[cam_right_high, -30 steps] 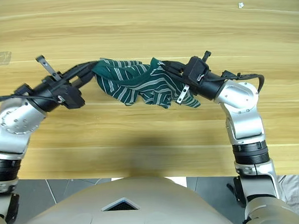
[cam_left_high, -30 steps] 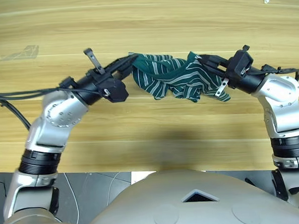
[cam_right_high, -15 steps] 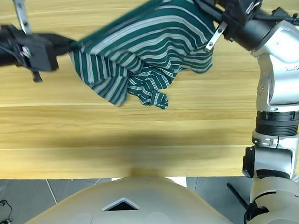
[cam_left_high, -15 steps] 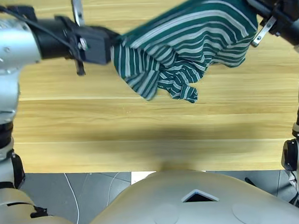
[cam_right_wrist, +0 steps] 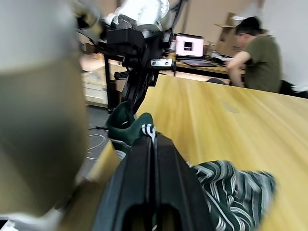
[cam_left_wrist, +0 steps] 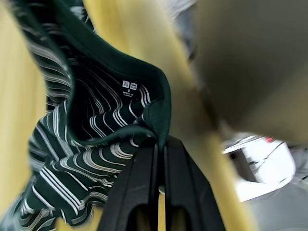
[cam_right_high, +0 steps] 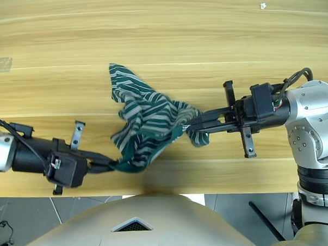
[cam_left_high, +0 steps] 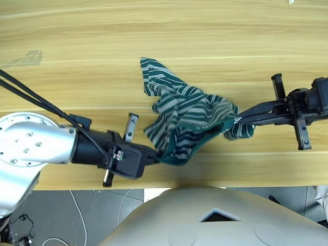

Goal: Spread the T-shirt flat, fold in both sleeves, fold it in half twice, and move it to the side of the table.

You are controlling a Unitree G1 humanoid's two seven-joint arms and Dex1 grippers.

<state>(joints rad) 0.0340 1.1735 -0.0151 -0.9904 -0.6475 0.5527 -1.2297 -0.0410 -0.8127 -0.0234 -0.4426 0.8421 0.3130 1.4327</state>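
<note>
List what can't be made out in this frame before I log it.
- T-shirt sleeves: head views, lost in the bunched folds between the left gripper and right gripper.
- White speck on the far side of the table: too small to identify.
- Collar label: left wrist view, blurred.

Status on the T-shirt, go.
Left gripper shut on T-shirt collar at near table edge. Right gripper shut on opposite side. T-shirt bunched, not flat. White scrap far off, clear.
</note>
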